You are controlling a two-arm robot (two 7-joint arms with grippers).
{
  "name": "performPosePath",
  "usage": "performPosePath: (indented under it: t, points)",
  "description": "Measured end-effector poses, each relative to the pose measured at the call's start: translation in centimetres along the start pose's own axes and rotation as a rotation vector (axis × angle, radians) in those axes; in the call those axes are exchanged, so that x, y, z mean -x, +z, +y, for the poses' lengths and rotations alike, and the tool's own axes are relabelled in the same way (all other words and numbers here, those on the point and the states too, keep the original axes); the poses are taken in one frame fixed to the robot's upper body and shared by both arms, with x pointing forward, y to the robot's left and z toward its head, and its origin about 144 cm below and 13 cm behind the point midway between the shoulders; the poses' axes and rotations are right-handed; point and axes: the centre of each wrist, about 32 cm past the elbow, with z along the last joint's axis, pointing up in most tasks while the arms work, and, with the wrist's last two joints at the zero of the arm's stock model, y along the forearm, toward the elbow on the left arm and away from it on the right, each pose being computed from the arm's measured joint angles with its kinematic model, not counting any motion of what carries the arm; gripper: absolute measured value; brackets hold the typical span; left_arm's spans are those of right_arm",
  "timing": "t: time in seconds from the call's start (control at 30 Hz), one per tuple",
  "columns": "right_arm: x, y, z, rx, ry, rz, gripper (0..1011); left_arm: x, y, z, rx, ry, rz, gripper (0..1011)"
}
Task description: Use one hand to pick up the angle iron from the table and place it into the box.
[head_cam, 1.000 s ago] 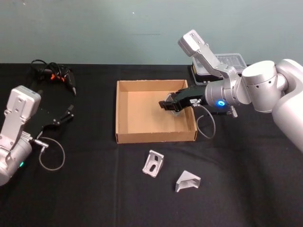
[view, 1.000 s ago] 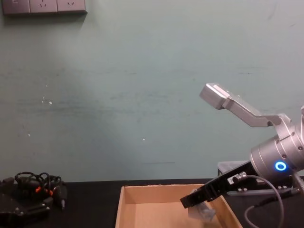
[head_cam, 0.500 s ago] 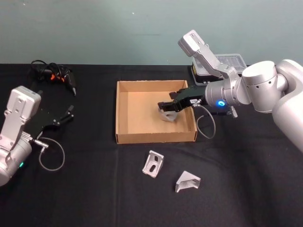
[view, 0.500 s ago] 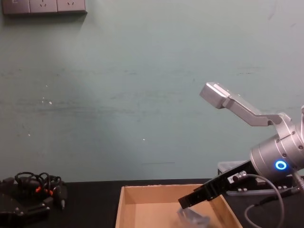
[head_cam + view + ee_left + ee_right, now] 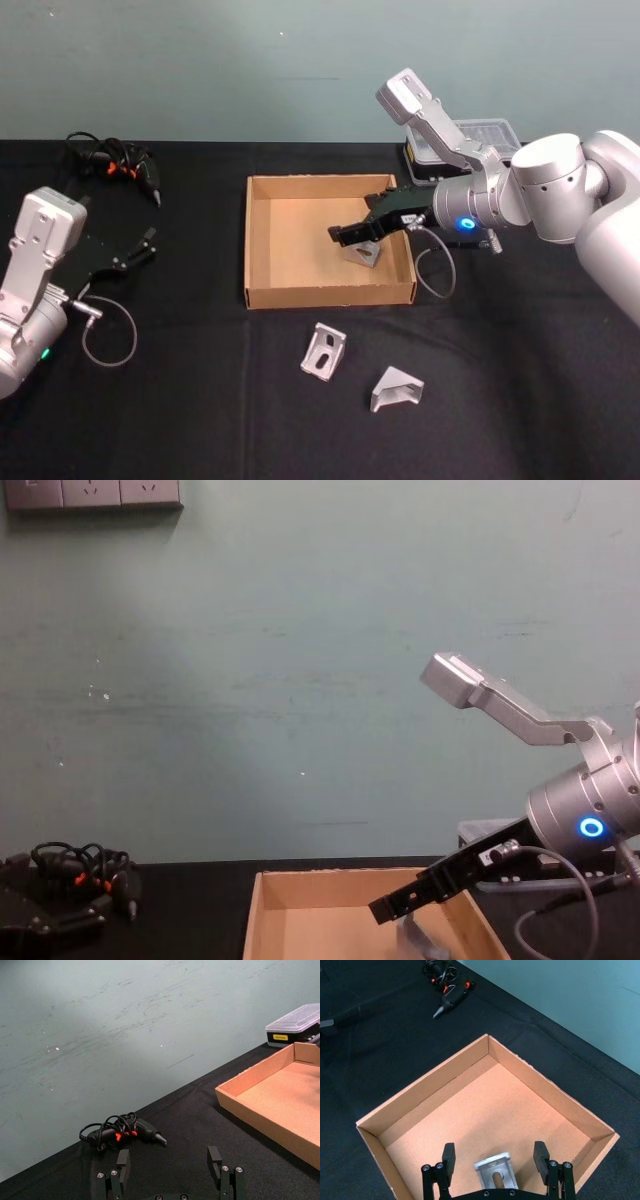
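Note:
One angle iron (image 5: 366, 255) lies on the floor of the tan cardboard box (image 5: 330, 292), near its right wall. My right gripper (image 5: 345, 235) hovers just above it, open and holding nothing. In the right wrist view the angle iron (image 5: 496, 1172) rests on the box floor (image 5: 485, 1105) between the spread fingers of the right gripper (image 5: 494, 1156). From the chest, the right gripper (image 5: 395, 908) hangs over the box (image 5: 300, 920). Two more angle irons (image 5: 323, 350) (image 5: 397, 385) lie on the black table (image 5: 200, 400) in front of the box. My left gripper (image 5: 148, 242) is parked open at the left.
A black corded tool with orange marks (image 5: 115, 160) lies at the back left, also seen from the left wrist as the corded tool (image 5: 125, 1130). A black case with a clear lid (image 5: 470, 135) stands behind the box's right corner. A cable loop (image 5: 105, 335) lies by the left arm.
The right gripper opened and let go of the angle iron, which dropped onto the box floor. The gripper has stayed in place over the box. The left arm is almost still.

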Motion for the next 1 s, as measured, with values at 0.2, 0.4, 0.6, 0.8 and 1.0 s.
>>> performPosePath:
  t: [0.2, 0.4, 0.6, 0.8, 1.0]
  points:
    - [0.0, 0.0, 0.0, 0.000, 0.000, 0.000, 1002, 0.0, 0.0, 0.0, 0.000, 0.000, 0.000, 1011]
    - [0.0, 0.0, 0.0, 0.000, 0.000, -0.001, 1003, 0.0, 0.0, 0.0, 0.000, 0.000, 0.000, 1011]
    - [0.6, 0.0, -0.6, -0.013, -0.003, -0.020, 1003, 0.0, 0.0, 0.0, 0.000, 0.000, 0.000, 1011]
    - [2.3, 0.1, -2.3, -0.030, -0.003, -0.066, 1003, 0.0, 0.0, 0.0, 0.000, 0.000, 0.000, 1011]
    - [4.3, 0.0, -4.7, -0.047, -0.008, -0.114, 1003, 0.0, 0.0, 0.0, 0.000, 0.000, 0.000, 1011]
